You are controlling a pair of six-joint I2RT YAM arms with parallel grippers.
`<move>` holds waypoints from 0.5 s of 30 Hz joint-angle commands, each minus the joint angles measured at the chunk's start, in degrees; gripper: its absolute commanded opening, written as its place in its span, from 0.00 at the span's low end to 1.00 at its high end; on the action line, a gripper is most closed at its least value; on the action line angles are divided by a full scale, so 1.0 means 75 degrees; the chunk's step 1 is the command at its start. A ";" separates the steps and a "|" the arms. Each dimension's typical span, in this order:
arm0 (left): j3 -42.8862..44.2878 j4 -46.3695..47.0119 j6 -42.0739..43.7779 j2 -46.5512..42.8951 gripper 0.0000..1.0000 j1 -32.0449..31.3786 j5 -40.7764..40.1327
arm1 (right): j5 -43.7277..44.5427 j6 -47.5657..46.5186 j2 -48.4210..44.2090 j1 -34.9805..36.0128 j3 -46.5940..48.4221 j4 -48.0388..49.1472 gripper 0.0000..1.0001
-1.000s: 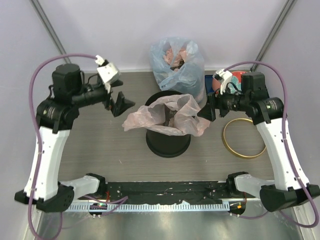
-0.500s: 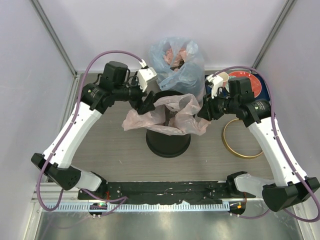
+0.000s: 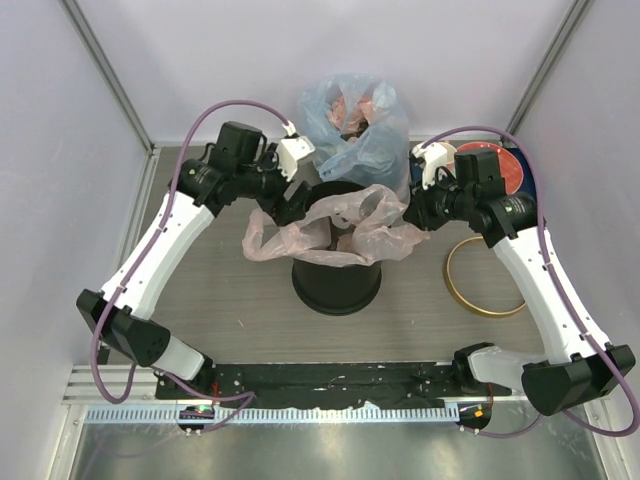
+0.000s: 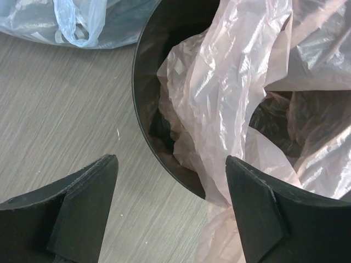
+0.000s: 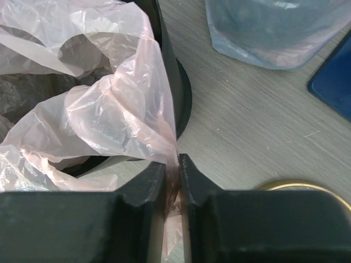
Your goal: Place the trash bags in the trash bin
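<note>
Top camera looks down from high; both wrist cameras, close, seemingly tilted downward, share the trash bin.

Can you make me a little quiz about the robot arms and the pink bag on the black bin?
1. True or false: the right gripper is shut on the pink bag.
2. Where is the gold hoop? A) around the top of the black bin B) flat on the table beside the bin C) inside the bin
3. Fill in: the jaws of the left gripper are ____.
Key: 1 true; 2 B; 3 open.
</note>
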 commanded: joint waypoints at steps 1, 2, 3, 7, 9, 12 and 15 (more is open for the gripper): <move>-0.0163 0.0294 -0.0020 -0.0552 0.86 0.0145 0.0857 | 0.0037 -0.0133 -0.0052 -0.0043 0.0429 0.0312 0.13; -0.0187 0.0376 -0.0148 -0.0564 0.86 0.0133 0.0928 | 0.0002 -0.0121 -0.0041 -0.0031 0.0441 0.0335 0.08; -0.0152 0.0354 -0.0150 -0.0530 0.86 0.0133 0.0975 | -0.0021 -0.0109 -0.0041 -0.0031 0.0475 0.0359 0.05; 0.0070 0.0248 -0.0115 -0.0260 0.83 0.0122 0.0963 | -0.0162 -0.0074 -0.0076 -0.0043 0.0569 0.0394 0.01; 0.0187 0.0190 -0.0080 -0.0062 0.82 0.0052 0.0928 | -0.0139 -0.0051 -0.0076 -0.0031 0.0616 0.0452 0.01; 0.0410 -0.0126 0.0084 0.0185 0.82 -0.0159 0.0835 | -0.0010 -0.0085 -0.0053 -0.0043 0.0663 0.0488 0.01; 0.0352 -0.0069 0.0108 0.0174 0.77 -0.0300 0.0378 | 0.0037 -0.0121 -0.0018 -0.0043 0.0675 0.0523 0.01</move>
